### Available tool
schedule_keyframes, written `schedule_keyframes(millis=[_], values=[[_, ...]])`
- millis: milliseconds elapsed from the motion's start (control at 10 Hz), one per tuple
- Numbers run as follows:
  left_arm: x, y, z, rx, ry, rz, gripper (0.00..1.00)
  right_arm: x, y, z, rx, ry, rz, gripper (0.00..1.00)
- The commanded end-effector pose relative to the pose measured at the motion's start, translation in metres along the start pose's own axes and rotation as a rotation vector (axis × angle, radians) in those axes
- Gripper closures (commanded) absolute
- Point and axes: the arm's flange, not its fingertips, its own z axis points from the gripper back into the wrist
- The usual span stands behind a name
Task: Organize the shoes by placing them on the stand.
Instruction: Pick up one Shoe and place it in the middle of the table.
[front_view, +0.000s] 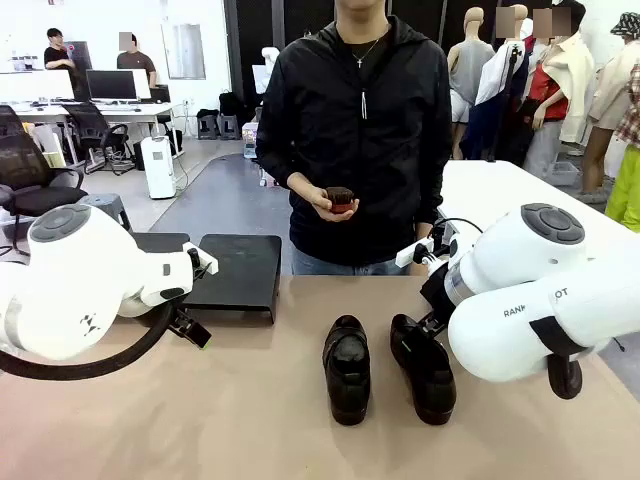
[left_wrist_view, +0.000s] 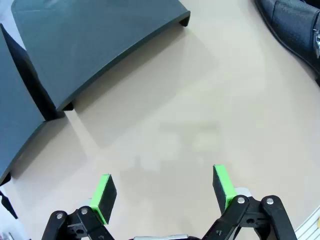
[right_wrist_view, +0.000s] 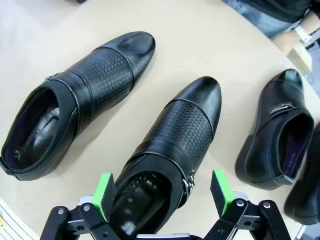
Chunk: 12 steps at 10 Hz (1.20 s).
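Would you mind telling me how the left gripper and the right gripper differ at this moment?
The left gripper hangs over bare table, while the right gripper has a shoe lined up heel-first between its fingers. The left gripper is beside the stand; the right gripper is among other shoes. Both are open with green pads, and neither holds anything.
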Motion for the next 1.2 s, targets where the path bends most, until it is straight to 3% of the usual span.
schedule_keyframes(millis=[0,1100], values=[[0.0001,0.0000,0.0001,0.000,0.000,0.000,0.00,0.0000,0.0000,0.0000,0.000,0.000,0.000,0.00],[0.0000,-0.0001,0.0000,0.000,0.000,0.000,0.00,0.0000,0.0002,0.0000,0.000,0.000,0.002,0.00]])
